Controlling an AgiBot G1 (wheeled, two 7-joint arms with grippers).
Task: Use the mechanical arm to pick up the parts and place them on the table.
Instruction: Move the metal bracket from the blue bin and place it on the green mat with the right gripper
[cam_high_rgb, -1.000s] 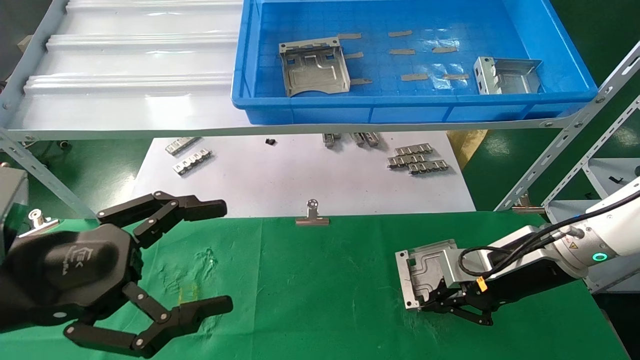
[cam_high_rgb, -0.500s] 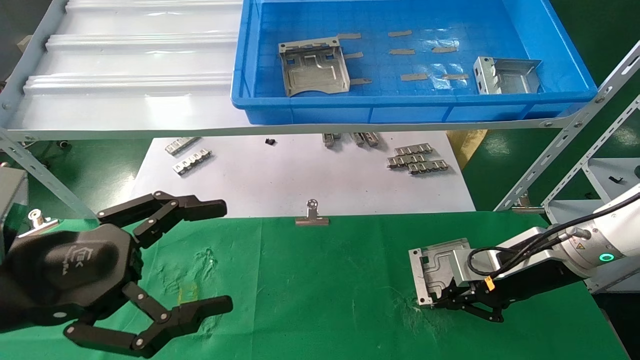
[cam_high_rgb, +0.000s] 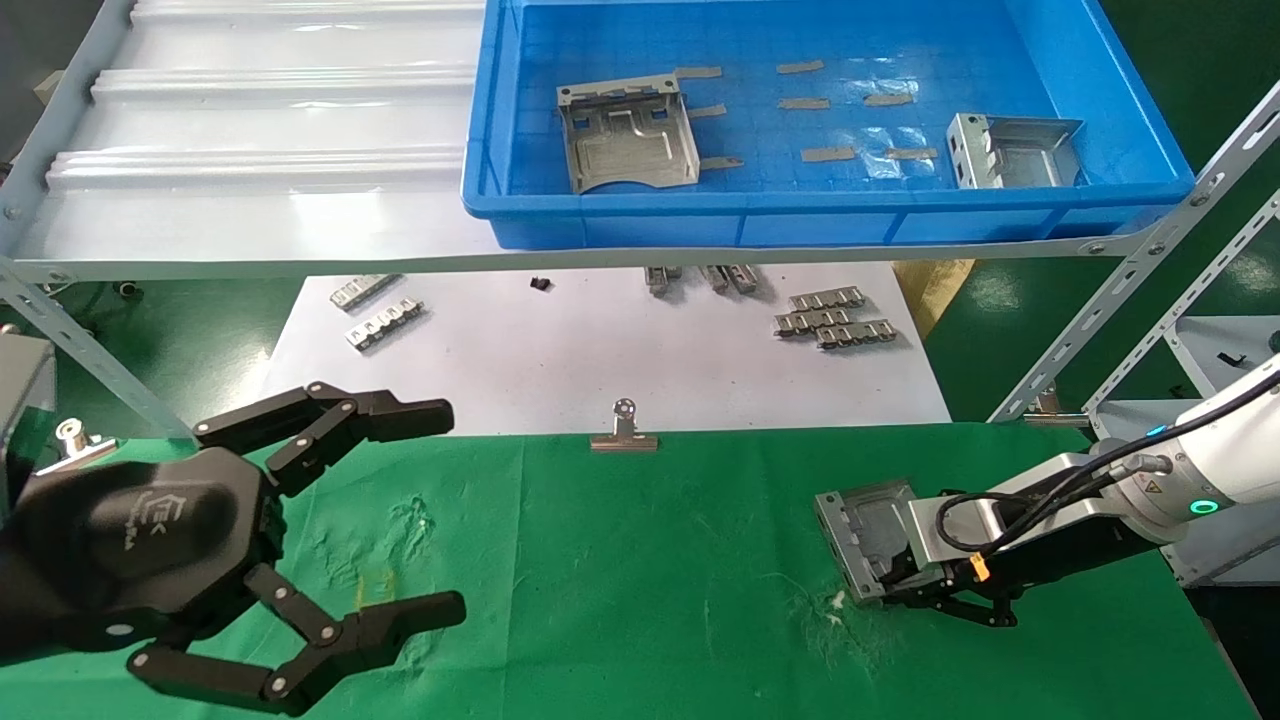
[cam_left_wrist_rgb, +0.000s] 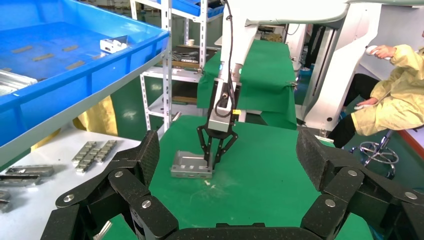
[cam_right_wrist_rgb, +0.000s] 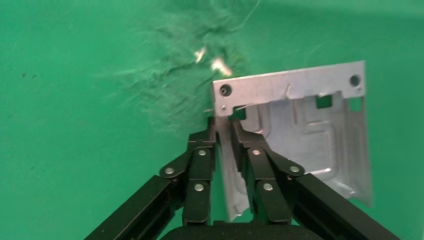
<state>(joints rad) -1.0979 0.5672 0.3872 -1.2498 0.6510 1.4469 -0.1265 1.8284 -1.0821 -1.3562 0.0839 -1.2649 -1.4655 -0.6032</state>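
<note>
Two fingers of the right gripper (cam_right_wrist_rgb: 223, 134) show clearly in the right wrist view: they are pinched on one bent-up side wall of a silvery part (cam_right_wrist_rgb: 305, 130), the wall standing between them. From the head view the same part (cam_high_rgb: 868, 527) sits low on the table (cam_high_rgb: 620, 560) at the near right, lying flat on the green cloth, with the right gripper (cam_high_rgb: 905, 590) reaching in from the right. The left wrist view shows the part (cam_left_wrist_rgb: 191, 164) resting on the cloth under the fingers. At the near left the left gripper (cam_high_rgb: 445, 510) hovers above the table, its fingers spread wide and holding nothing. Farther off lies a white paper sheet (cam_high_rgb: 600, 350) with small grey clip strips (cam_high_rgb: 830, 318). Farthest, on the shelf (cam_high_rgb: 250, 150), a blue bin (cam_high_rgb: 830, 225) holds two more parts, one at its left (cam_high_rgb: 625, 135) and one at its right (cam_high_rgb: 1012, 150), among flat tape strips (cam_high_rgb: 830, 154).
</note>
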